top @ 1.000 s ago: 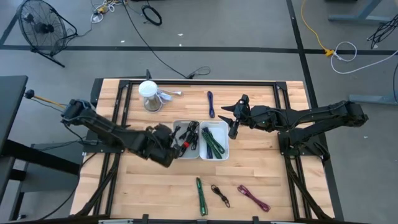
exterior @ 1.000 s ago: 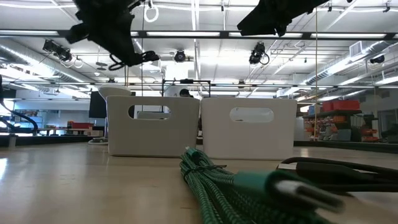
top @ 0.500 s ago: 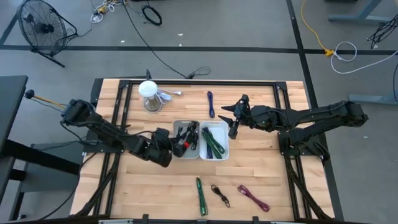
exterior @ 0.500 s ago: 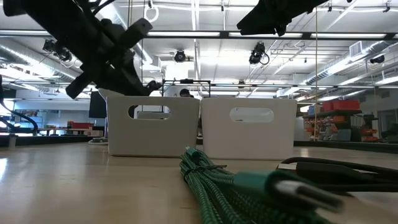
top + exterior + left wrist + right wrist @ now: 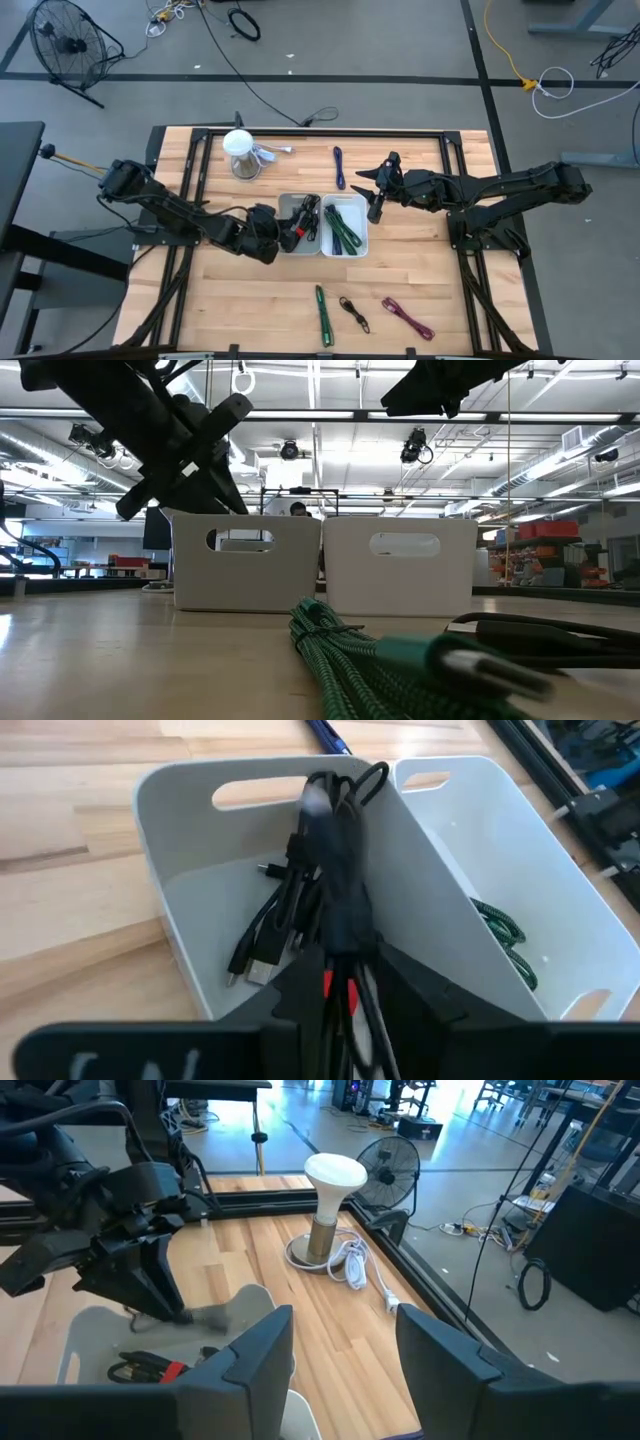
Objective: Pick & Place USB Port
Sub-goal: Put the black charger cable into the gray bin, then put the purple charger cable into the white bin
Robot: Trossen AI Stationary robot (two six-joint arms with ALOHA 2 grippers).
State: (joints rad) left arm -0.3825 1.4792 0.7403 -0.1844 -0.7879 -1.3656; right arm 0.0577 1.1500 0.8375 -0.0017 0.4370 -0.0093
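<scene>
Desk (image 5: 250,300) shot from above: two white bins sit side by side in the middle, and the left gripper (image 5: 289,231) is right at the rim of the left bin (image 5: 284,203), tilted down into it. From the left wrist view its fingers (image 5: 420,990) stand a little apart with a black USB cable bundle (image 5: 330,880) running out from between them and draping into the bin, but I honestly can't tell if it's pinched or loose. More black cables with plugs (image 5: 255,955) lie on that bin's floor. The right bin (image 5: 345,228) next door has a green cable (image 5: 343,229) in it. Right gripper (image 5: 376,205) hangs just beside the right bin's far edge, fingers spread wide, nothing in them. Loose stuff on the desk: a green cable (image 5: 322,314), a black one (image 5: 352,312) and a purple one (image 5: 407,317) near the front edge, a blue one (image 5: 339,166) behind the bins, and a white lamp (image 5: 240,153) with its cord near the back.
</scene>
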